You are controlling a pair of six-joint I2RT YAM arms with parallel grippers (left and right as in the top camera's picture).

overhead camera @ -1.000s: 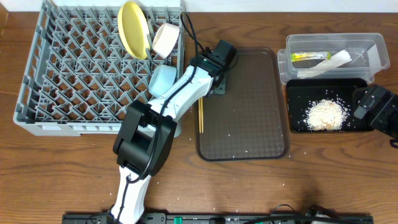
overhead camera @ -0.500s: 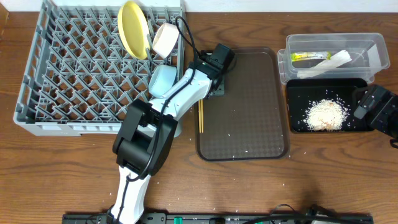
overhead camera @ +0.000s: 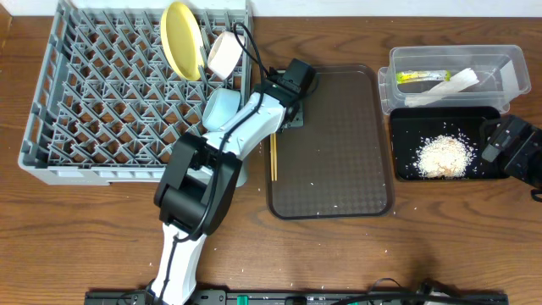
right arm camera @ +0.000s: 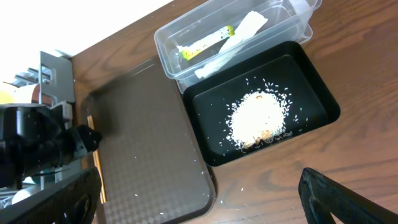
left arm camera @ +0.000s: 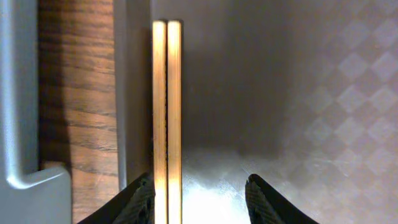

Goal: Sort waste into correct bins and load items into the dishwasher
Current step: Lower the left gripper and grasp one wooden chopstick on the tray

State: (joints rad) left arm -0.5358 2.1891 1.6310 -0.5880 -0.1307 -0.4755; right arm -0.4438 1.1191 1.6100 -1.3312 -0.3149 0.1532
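Two wooden chopsticks (left arm camera: 166, 106) lie side by side along the left inner edge of the brown tray (overhead camera: 339, 152); their lower part shows in the overhead view (overhead camera: 273, 158). My left gripper (left arm camera: 200, 205) is open low over them, the sticks close against its left finger (left arm camera: 142, 200). In the grey dish rack (overhead camera: 102, 102) stand a yellow plate (overhead camera: 181, 39), a white bowl (overhead camera: 224, 54) and a light blue bowl (overhead camera: 220, 108). The clear tub (overhead camera: 500, 59) holds the green-and-yellow wrapper (overhead camera: 421, 77) and paper strip (overhead camera: 453, 84). Rice scraps (overhead camera: 444, 155) lie in the black tray (overhead camera: 406, 127). My right gripper (right arm camera: 199, 205) is wide open with nothing in it.
The brown tray's raised rim (left arm camera: 127, 81) and a strip of wooden table (left arm camera: 78, 112) separate the chopsticks from the rack's grey wall (left arm camera: 15, 93). Stray rice grains dot the tray and table (right arm camera: 249, 190). The right arm (overhead camera: 508, 146) sits at the black tray's right end.
My left wrist has shifted slightly left toward the rack. The right arm has not moved.
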